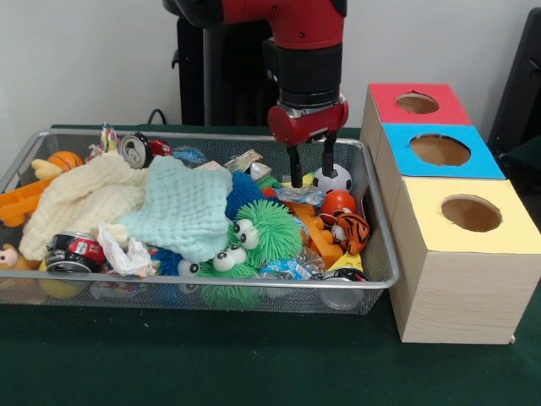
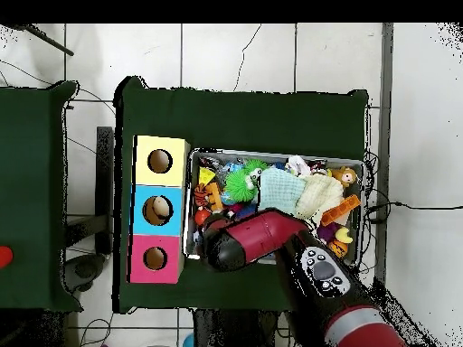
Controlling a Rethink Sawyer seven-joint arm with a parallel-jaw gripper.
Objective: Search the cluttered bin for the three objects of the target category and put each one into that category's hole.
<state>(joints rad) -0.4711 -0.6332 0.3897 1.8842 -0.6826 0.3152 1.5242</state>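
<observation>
A wire bin (image 1: 385, 254) is heaped with toys, cloths and cans. My gripper (image 1: 311, 172) hangs open over its far right part, fingers pointing down with nothing between them. A small soccer ball (image 1: 340, 179) lies just right of the fingers. An orange ball (image 1: 338, 201) and a tiger-striped toy (image 1: 353, 230) lie in front of it. A basketball (image 1: 65, 160) sits at the far left. Beside the bin stand a red box (image 1: 439, 110), a blue box (image 1: 478, 156) and a yellow box (image 1: 507, 228), each with a round hole. From overhead the arm (image 2: 258, 239) hides the gripper.
A mint cloth (image 1: 182, 207) and a cream cloth (image 1: 84, 199) cover the bin's middle and left. A green fuzzy toy with eyes (image 1: 266, 228), drink cans (image 1: 135, 150) and orange blocks (image 1: 319, 241) lie around them. Overhead, the boxes (image 2: 136, 210) stand left of the bin (image 2: 276, 152).
</observation>
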